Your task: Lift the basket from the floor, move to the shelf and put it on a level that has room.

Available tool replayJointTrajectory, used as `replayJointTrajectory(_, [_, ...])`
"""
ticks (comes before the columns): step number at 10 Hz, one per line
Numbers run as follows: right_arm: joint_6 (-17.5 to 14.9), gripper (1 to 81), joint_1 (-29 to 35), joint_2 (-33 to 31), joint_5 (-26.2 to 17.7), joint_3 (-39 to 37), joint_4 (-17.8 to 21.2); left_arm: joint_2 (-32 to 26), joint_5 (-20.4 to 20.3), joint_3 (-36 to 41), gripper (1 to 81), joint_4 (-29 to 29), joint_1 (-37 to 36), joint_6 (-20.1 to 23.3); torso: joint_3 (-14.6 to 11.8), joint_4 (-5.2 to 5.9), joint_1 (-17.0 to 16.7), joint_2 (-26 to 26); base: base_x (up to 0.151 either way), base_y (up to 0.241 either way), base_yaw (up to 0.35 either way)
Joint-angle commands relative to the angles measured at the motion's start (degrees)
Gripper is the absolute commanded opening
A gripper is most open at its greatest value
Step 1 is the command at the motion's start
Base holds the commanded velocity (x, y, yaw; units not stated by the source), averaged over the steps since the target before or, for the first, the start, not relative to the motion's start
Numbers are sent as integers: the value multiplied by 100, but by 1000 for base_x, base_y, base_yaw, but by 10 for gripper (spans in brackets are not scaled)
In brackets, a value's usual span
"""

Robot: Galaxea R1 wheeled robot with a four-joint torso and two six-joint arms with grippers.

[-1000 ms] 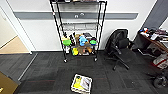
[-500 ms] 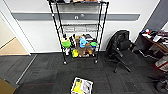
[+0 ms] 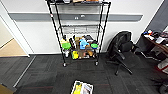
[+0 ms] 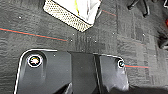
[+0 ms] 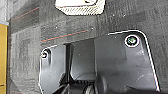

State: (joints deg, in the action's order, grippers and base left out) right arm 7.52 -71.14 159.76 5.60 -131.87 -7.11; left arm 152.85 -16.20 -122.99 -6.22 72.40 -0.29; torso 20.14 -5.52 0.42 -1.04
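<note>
Grey carpet floor [image 3: 45, 75], white wall behind. Basket [image 3: 82, 88] on floor in front of shelf [image 3: 79, 32], well apart, skewed; long axis approx toward shelf, yellow item inside. Office chair [image 3: 122, 50] beside shelf. Tool state: can't tell, both arms.

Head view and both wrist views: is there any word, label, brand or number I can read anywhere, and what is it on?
No text can be read.
Cream woven basket on the dark grey carpet floor: yellow and white contents, any print too blurred.
Colourful items on the tall black wire shelf: labels too small.
Grey wall band: two small pale fittings, unreadable.
</note>
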Motion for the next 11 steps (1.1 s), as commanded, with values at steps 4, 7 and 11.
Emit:
replayJointTrajectory(4, [12,811,166,-64,-296,13,-28,-61,301,56,811,50,-178,-15,0,0,0,0,136,0,0])
replayJointTrajectory(7, [12,811,157,-55,-296,13,-28,-51,302,56,811,59,-178,-15,0,0,0,0,136,0,0])
replayJointTrajectory(11, [12,811,139,-47,-296,4,-28,-43,311,47,811,59,-178,-15,0,0,2,0,135,0,0])
